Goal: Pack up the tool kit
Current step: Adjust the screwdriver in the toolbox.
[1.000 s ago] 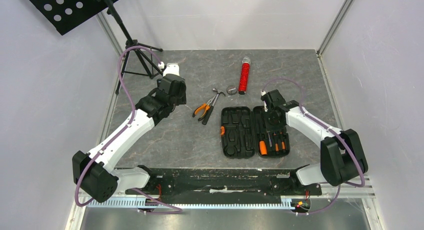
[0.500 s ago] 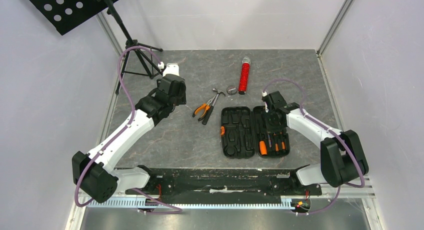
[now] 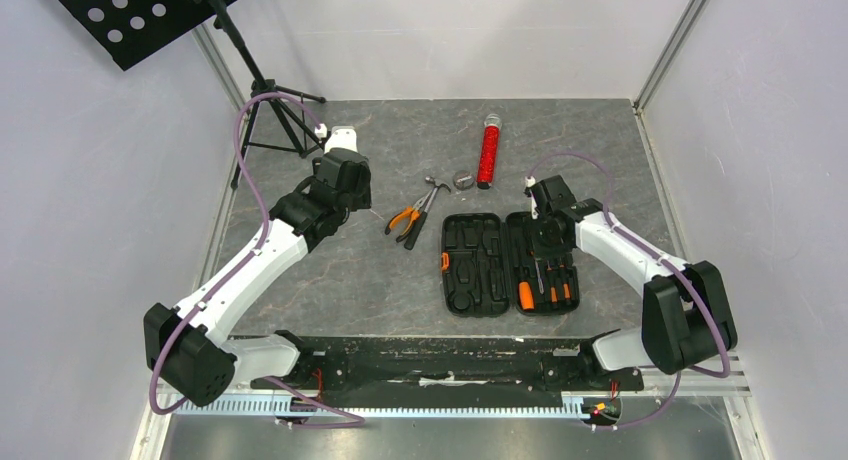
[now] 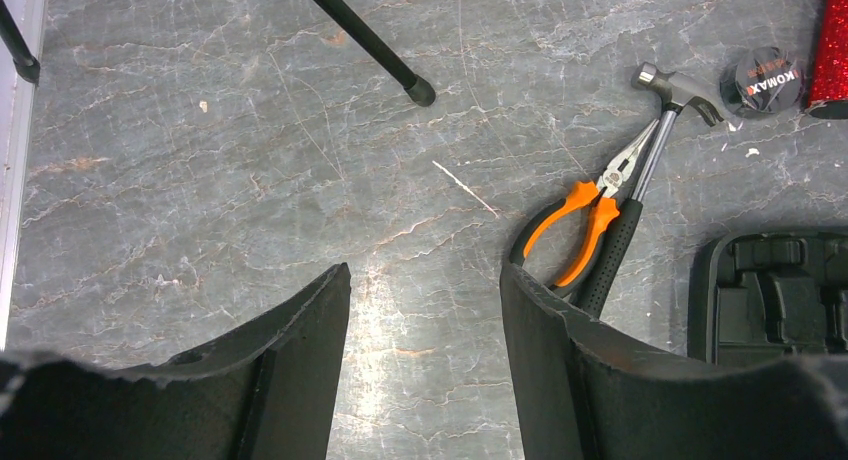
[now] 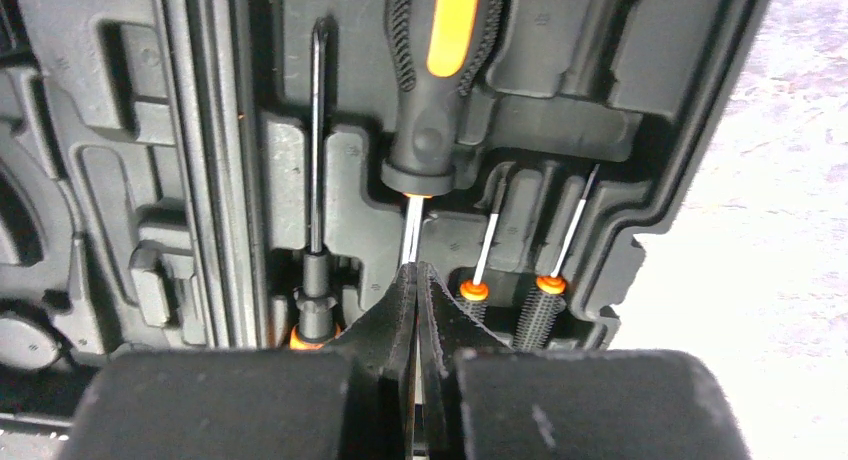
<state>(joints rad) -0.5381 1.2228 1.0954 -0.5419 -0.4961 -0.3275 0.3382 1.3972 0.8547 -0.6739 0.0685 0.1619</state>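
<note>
Black plastic case (image 3: 505, 263), lying open flat on the grey table (image 3: 340, 270); I use it as the landmark for everything else. An orange latch (image 3: 445, 263) sits on its left edge, and both halves show moulded slots.

Right half of the case: through the right wrist camera I see a large screwdriver (image 5: 440, 70) with an orange-and-black handle seated in its slot. Left of it lies a dark-shafted driver (image 5: 316, 150), and right of it two thin screwdrivers (image 5: 475, 260) with orange collars.

Right claw (image 5: 415, 280): low over that half, its fingers clenched together at the bare shaft of the large screwdriver. I cannot tell whether the shaft is actually pinched between them.

Left claw (image 4: 422, 275): well to the left of the case and above bare table, with its fingers spread apart and nothing between them.

Outside the case, beyond its far-left corner: the pliers (image 4: 603, 192) with orange handles and the hammer (image 4: 655, 140) lie side by side, touching, with the pliers' nose against the hammer's shaft.

Beyond the far edge of the case: a round cap (image 3: 462, 179) just beside a red tube (image 3: 488, 153).

Far to the left: a tripod stand (image 3: 268, 105).
</note>
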